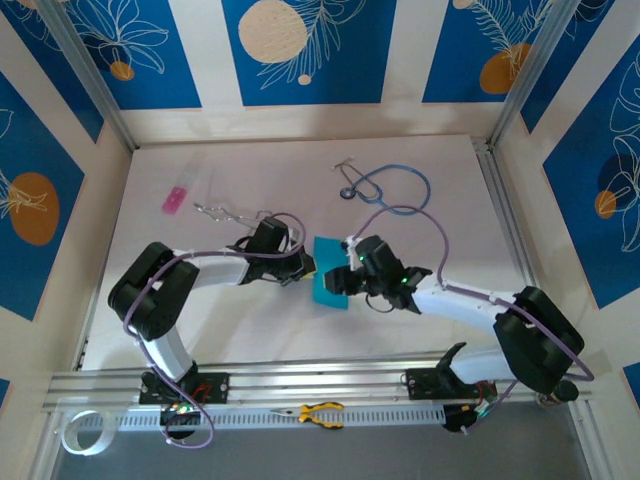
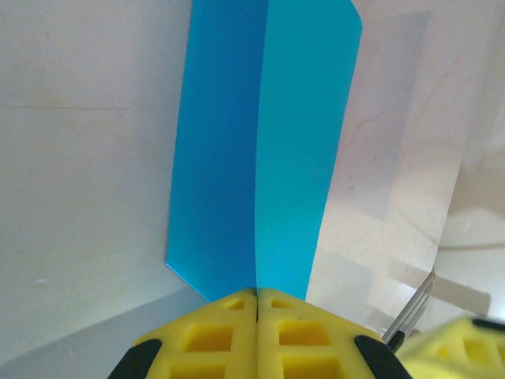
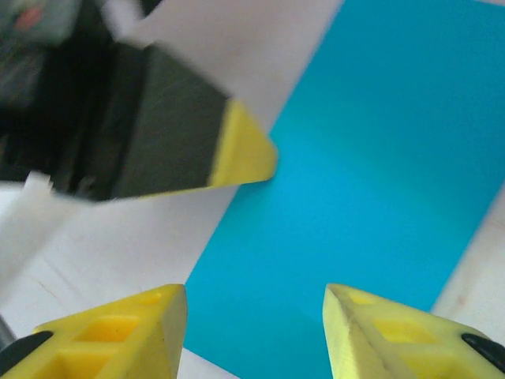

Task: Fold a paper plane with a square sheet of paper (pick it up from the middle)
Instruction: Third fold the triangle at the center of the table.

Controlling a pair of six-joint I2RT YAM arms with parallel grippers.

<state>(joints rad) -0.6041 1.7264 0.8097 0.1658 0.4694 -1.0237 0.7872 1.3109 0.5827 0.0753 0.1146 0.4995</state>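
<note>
The square sheet of paper [image 1: 328, 286] is cyan-blue and lies at the middle of the table between both grippers. In the left wrist view the paper [image 2: 260, 158] has a crease down its middle that runs straight into my left gripper [image 2: 257, 294]. That gripper's yellow jaws are pressed together on the paper's near edge. From above, the left gripper [image 1: 306, 266] sits at the sheet's left side. My right gripper [image 1: 350, 280] is over its right part. In the right wrist view the right gripper [image 3: 254, 290] stands open above the paper [image 3: 371, 158], holding nothing, and a left fingertip [image 3: 245, 154] shows at upper left.
A blue-tubed stethoscope [image 1: 385, 185] lies at the back right, and a small pink rectangle [image 1: 174, 200] at the back left, with a wire clip [image 1: 225, 212] near it. Yellow-handled pliers [image 1: 318, 413] rest on the front rail. Walls close in the table on three sides.
</note>
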